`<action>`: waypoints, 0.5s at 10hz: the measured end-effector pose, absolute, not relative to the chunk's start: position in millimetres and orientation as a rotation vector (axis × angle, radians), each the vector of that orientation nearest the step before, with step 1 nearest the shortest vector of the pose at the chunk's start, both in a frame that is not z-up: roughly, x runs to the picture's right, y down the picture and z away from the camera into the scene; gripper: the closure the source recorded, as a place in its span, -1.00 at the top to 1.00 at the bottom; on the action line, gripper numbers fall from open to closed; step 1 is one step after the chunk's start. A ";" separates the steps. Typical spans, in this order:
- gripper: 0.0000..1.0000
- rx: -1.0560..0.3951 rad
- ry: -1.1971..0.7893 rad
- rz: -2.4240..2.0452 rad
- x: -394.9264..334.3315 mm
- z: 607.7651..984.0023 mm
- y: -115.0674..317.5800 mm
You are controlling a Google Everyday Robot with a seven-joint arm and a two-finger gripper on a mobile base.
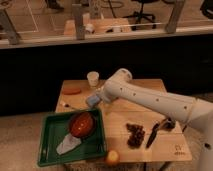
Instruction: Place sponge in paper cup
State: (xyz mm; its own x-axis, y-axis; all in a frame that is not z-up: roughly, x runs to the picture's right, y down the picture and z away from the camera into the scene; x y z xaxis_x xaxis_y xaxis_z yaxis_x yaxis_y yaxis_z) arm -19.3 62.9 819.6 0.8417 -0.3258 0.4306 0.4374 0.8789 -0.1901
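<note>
The light-blue sponge lies on the wooden table, just off the green tray's far right corner. My gripper is at the end of the white arm that comes in from the right. It is low over the table with its tip right at the sponge's right end, and the wrist hides where they meet. The jaws look open. The paper cup stands upright at the table's back edge, a short way behind the sponge, with nothing showing in it.
A green tray at the front left holds a red-orange bowl and a pale cloth. An orange fruit, a dark snack pile and a black bar lie at the front. An orange flat item is at the back left.
</note>
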 end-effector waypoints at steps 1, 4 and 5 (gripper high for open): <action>0.60 -0.294 -0.408 -0.402 -23.2 824.3 62.9; 0.60 -0.317 -0.430 -0.386 -37.6 842.7 61.2; 0.60 -0.326 -0.434 -0.379 -37.3 847.7 61.5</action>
